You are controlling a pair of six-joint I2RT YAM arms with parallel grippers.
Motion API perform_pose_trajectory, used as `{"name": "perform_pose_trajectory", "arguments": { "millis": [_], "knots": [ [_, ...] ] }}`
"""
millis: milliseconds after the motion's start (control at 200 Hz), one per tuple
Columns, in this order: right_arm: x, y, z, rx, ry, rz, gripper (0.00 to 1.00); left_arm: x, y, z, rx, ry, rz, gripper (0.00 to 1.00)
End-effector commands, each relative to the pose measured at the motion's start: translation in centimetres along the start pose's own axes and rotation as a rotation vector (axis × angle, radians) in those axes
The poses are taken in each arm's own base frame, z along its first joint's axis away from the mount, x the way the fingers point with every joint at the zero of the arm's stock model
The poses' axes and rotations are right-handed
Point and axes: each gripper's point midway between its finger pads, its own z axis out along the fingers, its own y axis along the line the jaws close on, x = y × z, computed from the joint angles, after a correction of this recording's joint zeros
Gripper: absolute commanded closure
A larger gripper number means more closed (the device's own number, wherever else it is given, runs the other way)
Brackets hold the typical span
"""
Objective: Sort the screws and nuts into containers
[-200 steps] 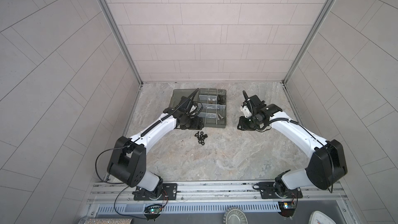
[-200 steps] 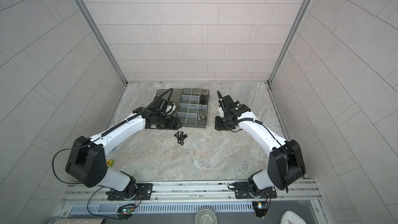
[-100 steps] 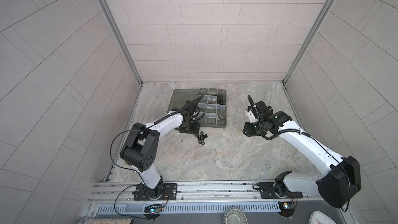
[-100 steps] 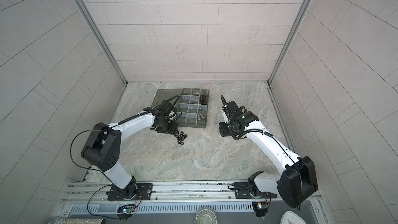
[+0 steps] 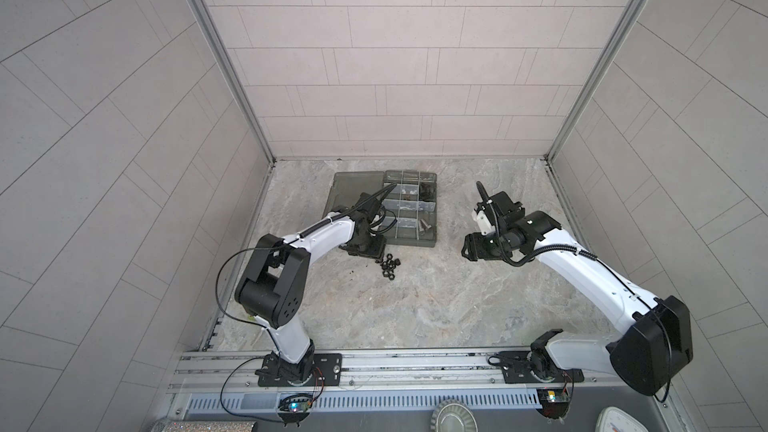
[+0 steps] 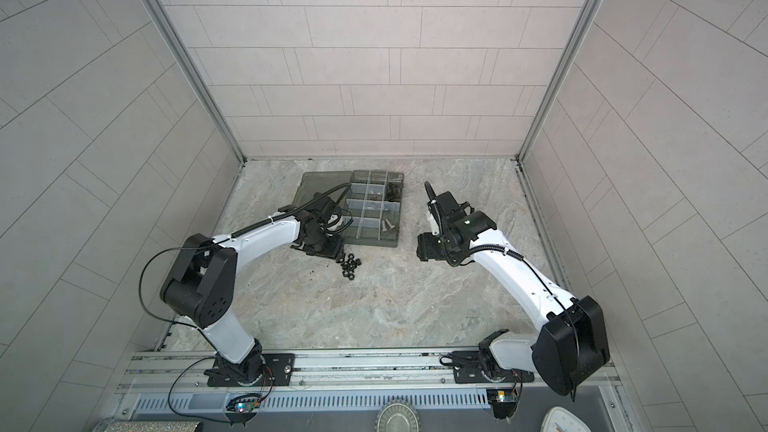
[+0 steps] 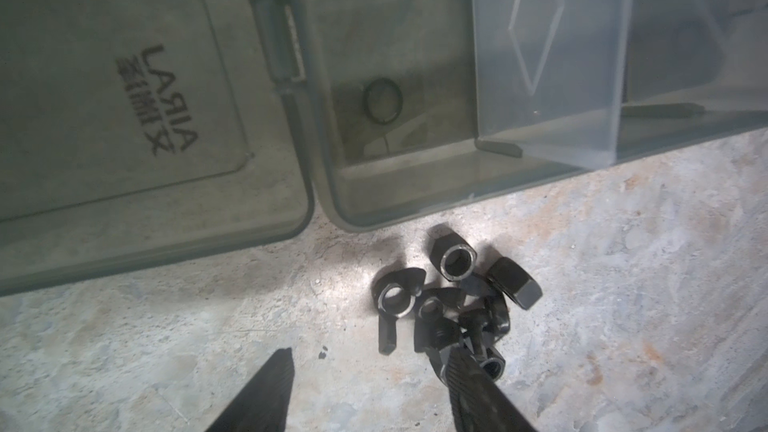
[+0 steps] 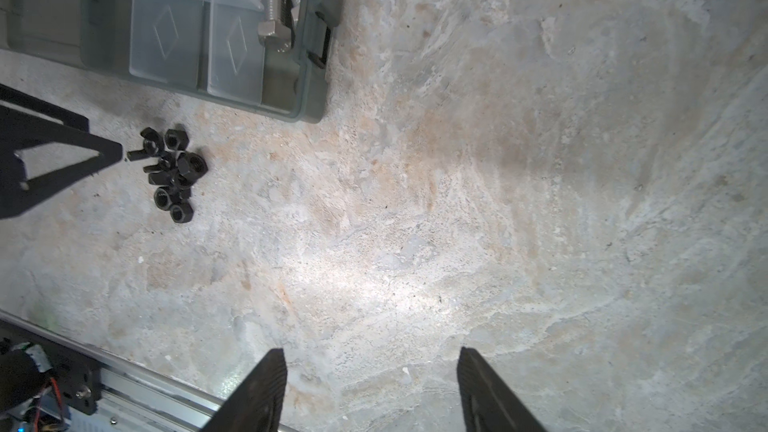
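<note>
A pile of black nuts lies on the stone floor just in front of the smoky grey organizer box. My left gripper is down at the pile and open. One of its fingers rests on the pile's edge, and mostly bare floor shows between the fingers. Silver screws lie in a front corner container; dark screws sit in a rear one. My right gripper hangs open and empty over bare floor, to the right of the box.
The box's flat lid lies open to its left. A thin black ring sits in the container nearest the nuts. The metal base rail runs along the front, and tiled walls close in the other sides.
My right gripper is still to the right of the box. My left gripper has come down off the lid area to the nut pile, its jaws a little narrower.
</note>
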Motion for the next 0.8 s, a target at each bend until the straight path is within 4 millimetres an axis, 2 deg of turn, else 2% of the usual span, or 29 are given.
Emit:
{"name": "perform_pose_trajectory", "arguments": {
  "millis": [0, 65, 75, 80, 100, 520, 796],
  "knots": [
    [0.0, 0.6, -0.7, -0.002, 0.004, -0.009, 0.24, 0.7, 0.0, 0.2, 0.009, -0.001, -0.007, 0.35],
    [0.0, 0.8, -0.8, 0.0, 0.006, -0.013, 0.21, 0.7, 0.0, 0.3, 0.01, -0.006, -0.013, 0.34],
    [0.1, 0.9, -0.8, -0.002, 0.007, -0.014, 0.08, 0.7, 0.0, 0.3, 0.01, -0.008, -0.014, 0.34],
    [0.1, 0.9, -0.8, -0.003, 0.007, -0.015, 0.04, 0.7, 0.0, 0.3, 0.008, -0.008, -0.016, 0.34],
    [0.1, 1.0, -0.9, -0.003, 0.007, -0.02, 0.01, 0.8, 0.0, 0.4, 0.007, -0.009, -0.017, 0.34],
    [0.3, 1.6, -1.2, 0.0, 0.006, -0.05, 0.01, 0.4, 0.0, 1.1, -0.011, -0.018, -0.021, 0.34],
    [0.5, 1.4, -1.3, 0.001, -0.008, -0.048, 0.01, 0.7, -0.4, 2.0, -0.04, 0.003, 0.01, 0.43]
  ]
}}
